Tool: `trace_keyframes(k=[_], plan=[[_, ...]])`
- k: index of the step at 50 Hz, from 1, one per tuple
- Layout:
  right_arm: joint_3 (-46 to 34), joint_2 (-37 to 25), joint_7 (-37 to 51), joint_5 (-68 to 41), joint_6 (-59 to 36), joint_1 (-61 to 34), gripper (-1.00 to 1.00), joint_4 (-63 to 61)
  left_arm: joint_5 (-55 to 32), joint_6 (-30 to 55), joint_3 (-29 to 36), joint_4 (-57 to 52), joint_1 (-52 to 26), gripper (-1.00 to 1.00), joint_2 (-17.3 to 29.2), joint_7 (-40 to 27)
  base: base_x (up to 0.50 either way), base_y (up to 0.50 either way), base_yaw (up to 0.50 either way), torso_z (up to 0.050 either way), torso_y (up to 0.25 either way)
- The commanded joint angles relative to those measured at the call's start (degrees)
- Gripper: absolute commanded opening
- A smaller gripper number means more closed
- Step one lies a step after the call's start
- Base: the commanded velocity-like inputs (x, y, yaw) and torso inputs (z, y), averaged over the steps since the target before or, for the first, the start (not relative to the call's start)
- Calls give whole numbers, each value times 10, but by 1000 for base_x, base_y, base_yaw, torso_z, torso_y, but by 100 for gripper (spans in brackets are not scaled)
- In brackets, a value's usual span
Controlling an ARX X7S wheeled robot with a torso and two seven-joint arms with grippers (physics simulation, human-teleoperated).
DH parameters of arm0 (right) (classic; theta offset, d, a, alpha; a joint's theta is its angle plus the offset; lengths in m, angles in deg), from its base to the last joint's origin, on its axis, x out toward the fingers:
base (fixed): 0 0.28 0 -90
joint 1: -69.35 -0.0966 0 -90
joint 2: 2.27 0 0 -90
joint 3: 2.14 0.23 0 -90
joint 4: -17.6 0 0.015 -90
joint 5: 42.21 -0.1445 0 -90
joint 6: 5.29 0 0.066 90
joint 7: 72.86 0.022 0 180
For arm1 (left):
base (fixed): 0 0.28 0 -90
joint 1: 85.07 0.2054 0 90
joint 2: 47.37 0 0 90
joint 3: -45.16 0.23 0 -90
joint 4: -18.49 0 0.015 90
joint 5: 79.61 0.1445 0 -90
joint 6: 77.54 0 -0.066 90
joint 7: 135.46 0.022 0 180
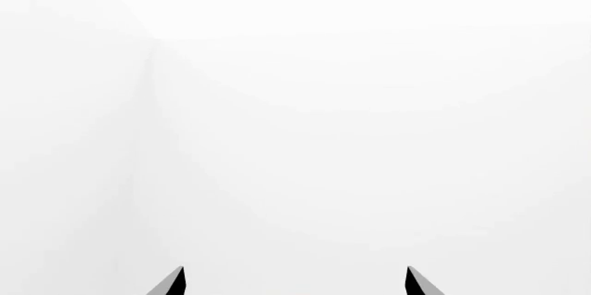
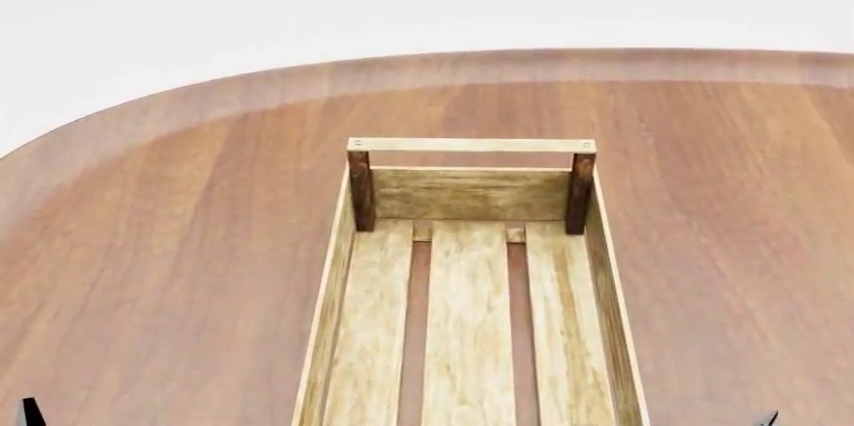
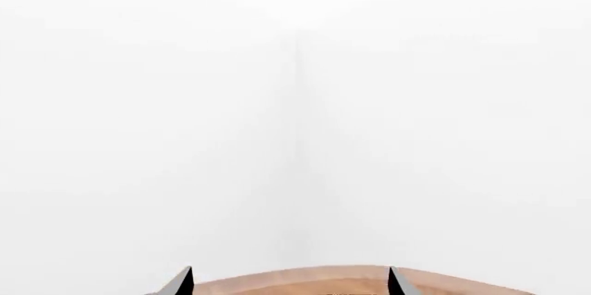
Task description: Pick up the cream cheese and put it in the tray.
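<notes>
White walls backed a rounded brown wooden worktop [image 2: 174, 246]; the slatted light-wood tray [image 2: 467, 326] lay at six o'clock. Both claws gaped empty. Cream cheese was unseen: probably light, stiff, best pinched across its sides.

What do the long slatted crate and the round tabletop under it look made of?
The long slatted crate: pale unfinished-looking wood with visible grain, and darker brown corner posts. The round tabletop: reddish-brown wood or veneer, smooth, with a soft satin sheen near its far edge.
</notes>
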Motion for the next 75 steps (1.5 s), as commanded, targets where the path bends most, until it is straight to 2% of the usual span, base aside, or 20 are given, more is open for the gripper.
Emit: trace_keyframes(k=[1, 5, 31, 52, 75], plan=[[30, 31, 83, 52, -48, -3, 100, -18, -1, 1, 1, 0, -1, 100, 2, -2, 0, 0, 0, 0, 0], [44, 48, 160, 92, -87, -13, 100, -20, -1, 1, 1, -1, -1, 100, 3, -3, 0, 0, 0, 0, 0], [52, 37, 299, 17, -176, -29, 100, -34, 2, 1, 6, -4, 1, 100, 7, -8, 0, 0, 0, 0, 0], [101, 1, 233, -127, -248, -41, 100, -59, 2, 3, 8, -5, 0, 100, 10, -13, 0, 0, 0, 0, 0], [142, -26, 193, -218, -235, -51, 100, -34, 5, 5, 12, -6, -1, 100, 13, -17, 0, 0, 0, 0, 0]])
